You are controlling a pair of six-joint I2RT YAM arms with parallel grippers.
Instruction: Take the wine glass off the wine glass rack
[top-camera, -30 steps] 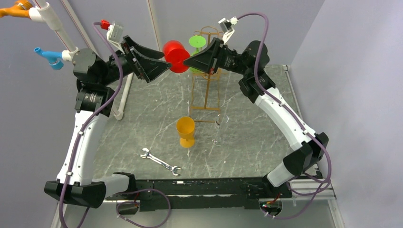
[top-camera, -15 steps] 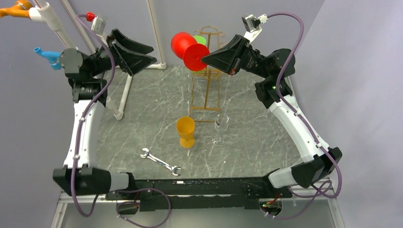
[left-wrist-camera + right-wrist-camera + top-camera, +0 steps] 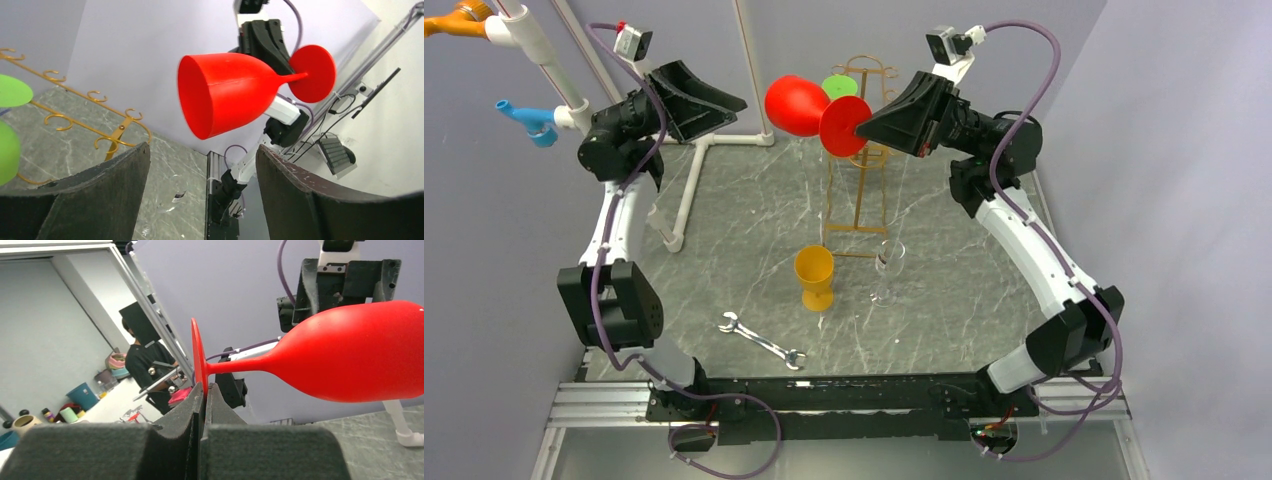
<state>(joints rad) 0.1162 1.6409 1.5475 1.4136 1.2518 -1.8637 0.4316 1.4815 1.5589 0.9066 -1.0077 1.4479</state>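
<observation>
While clenched on its foot, the right pincer [image 3: 857, 124] holds the red wine glass [image 3: 796, 105] sideways near the wine glass rack [image 3: 860, 190] top.
Farther left of that rack, the left pincer [image 3: 730, 108] gapes empty.

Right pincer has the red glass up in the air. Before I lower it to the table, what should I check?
1. Grip: right pincer is shut on the red wine glass, but only on the rim of its foot, with the glass lying sideways: not ok.
2. Clear of the wine glass rack and the green glass: the left wrist view shows a gap: ok.
3. Left pincer open and off the glass: ok.
4. Landing spot: orange goblet and clear glass stand before the rack, wrench nearer; bare table to their left: ok.
5. Foot slipping between the fingers: cannot tell.
</observation>
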